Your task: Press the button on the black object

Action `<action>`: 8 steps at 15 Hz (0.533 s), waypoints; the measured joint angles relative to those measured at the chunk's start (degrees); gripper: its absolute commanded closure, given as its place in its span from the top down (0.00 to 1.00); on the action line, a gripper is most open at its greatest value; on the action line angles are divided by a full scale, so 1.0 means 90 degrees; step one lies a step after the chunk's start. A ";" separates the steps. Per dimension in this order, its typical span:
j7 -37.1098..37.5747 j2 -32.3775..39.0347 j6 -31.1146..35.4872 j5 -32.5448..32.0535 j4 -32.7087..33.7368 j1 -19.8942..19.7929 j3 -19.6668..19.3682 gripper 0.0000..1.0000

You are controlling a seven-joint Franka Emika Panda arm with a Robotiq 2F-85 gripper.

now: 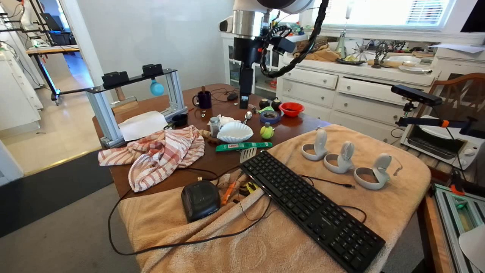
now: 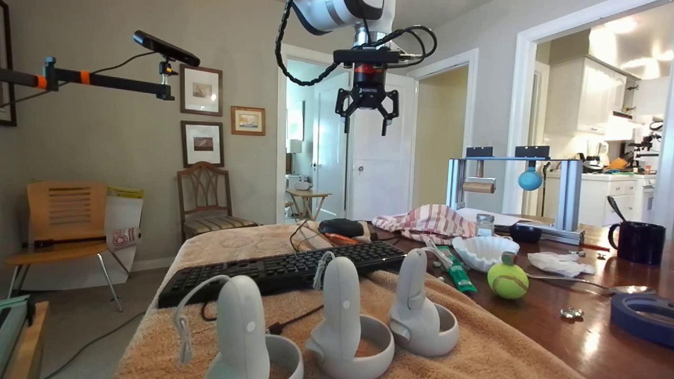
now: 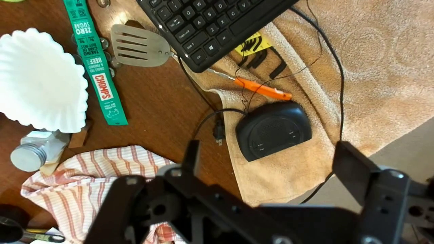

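The black box [image 3: 274,131] sits on the beige towel [image 3: 373,67] spread over one end of the tabletop [image 3: 159,115], its lettered face up, so a push from straight above should reach it. The towel will probably give a little beneath it. The jaws hang well above everything, pointing down, spread apart and gripping nothing, which leaves the box framed between them in the wrist view, though a press would likely go better with them brought together. The press seems not yet begun. An orange handle [image 3: 264,88] ends right beside the box, and a thin cord [image 3: 226,110] leaves that same side, so both could get in the way of a stray move.

Which part is the button I cannot tell: the face shows only tiny pale marks, too small to read. In an exterior view the box lies beyond the keyboard [image 2: 279,268], nearly edge-on, and its face is lost. A plug [image 3: 219,131] lies near, but whose cord it ends is unclear. The arm [image 1: 248,24] runs out of the top of both exterior views.
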 measured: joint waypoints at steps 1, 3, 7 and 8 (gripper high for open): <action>0.0000 -0.0001 0.0000 0.0000 0.0001 -0.0003 0.0003 1.00; -0.0063 0.0021 0.0015 0.0004 0.0008 -0.0008 0.0031 1.00; -0.0440 0.0550 0.0050 -0.0132 0.0404 0.0043 0.0232 0.73; -0.0540 0.0767 0.0051 -0.0176 0.0595 0.0063 0.0288 0.66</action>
